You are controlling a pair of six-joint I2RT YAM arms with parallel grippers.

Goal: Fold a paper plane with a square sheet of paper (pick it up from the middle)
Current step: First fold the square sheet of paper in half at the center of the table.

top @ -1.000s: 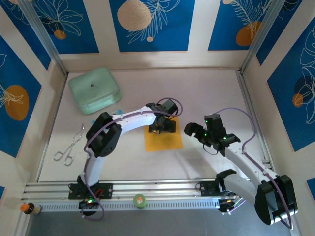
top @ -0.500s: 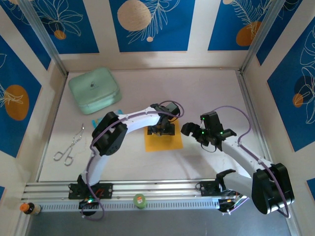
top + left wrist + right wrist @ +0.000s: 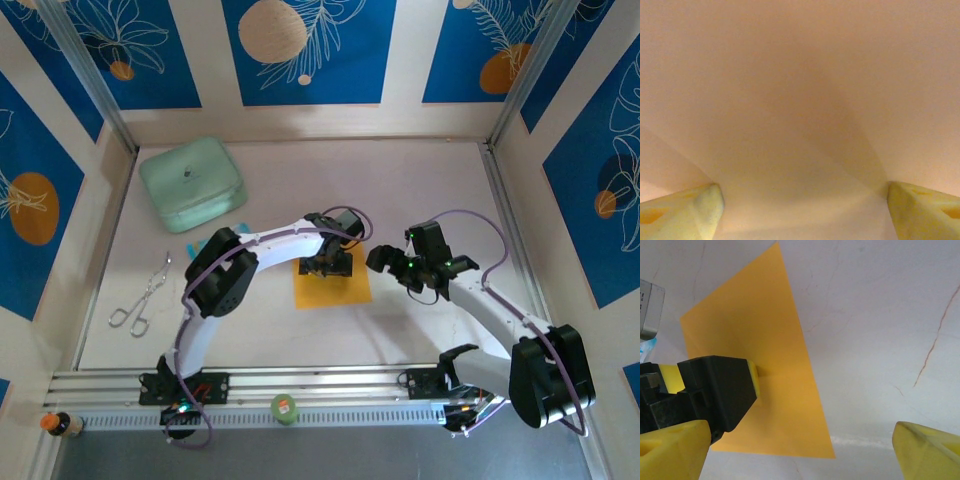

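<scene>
The square sheet of paper lies flat on the table, orange-yellow, in the middle. My left gripper stands on its far half, jaws wide apart and pressed down on it. In the left wrist view the sheet of paper runs between the two yellow fingertips, with faint ridges leading to each; the left gripper is open. My right gripper hovers just right of the sheet, open. In the right wrist view the sheet lies ahead of the right gripper, with the left gripper touching it.
A mint-green rounded box sits at the back left. Scissors lie at the left edge. A small blue-and-white packet lies under the left arm. A green roll and a small bottle rest on the front rail.
My right gripper has moved left and a little farther out, closer to the sheet's right edge. The left gripper has come down onto the sheet, with its arm shifted slightly.
</scene>
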